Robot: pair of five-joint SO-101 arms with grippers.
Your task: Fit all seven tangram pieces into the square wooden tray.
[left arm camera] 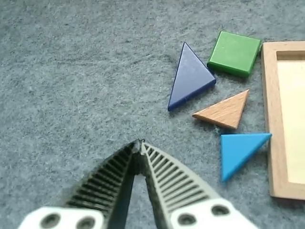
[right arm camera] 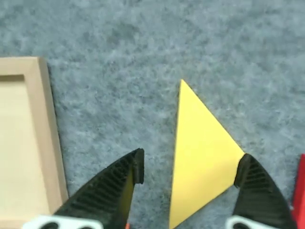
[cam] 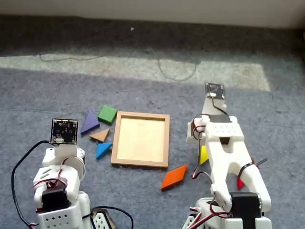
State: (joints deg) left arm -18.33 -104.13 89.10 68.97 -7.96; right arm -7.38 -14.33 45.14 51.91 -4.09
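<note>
Between the square wooden tray (right arm camera: 50, 124) and a red piece (right arm camera: 299, 191) at the far side, the yellow triangle (right arm camera: 200, 157) lay flat on the grey table. My right gripper (right arm camera: 190, 162) hung spread wide over it, one finger just beside the triangle's blunt corner and the other apart from its long straight edge. My left gripper (left arm camera: 138, 145) was closed on nothing, tips together. It hovered near four pieces that lay just beside the tray's other side: a green square (left arm camera: 234, 52), a dark blue triangle (left arm camera: 190, 78), a plain wood triangle (left arm camera: 224, 112) and a light blue triangle (left arm camera: 238, 150). An orange parallelogram (cam: 174, 176) sat near the tray's corner closest to my right arm, and no piece I could see was yet in the tray. I judged the yellow triangle light, stiff and thin, with smooth painted faces that could slip. It offered little edge to pinch above the table. Its sloping sides might squirt it out of a careless squeeze, so I reckoned the safest hold was low down, with the long edge against one finger and the opposite corner against the other. I could make out no lettering on the pieces or the tray.
</note>
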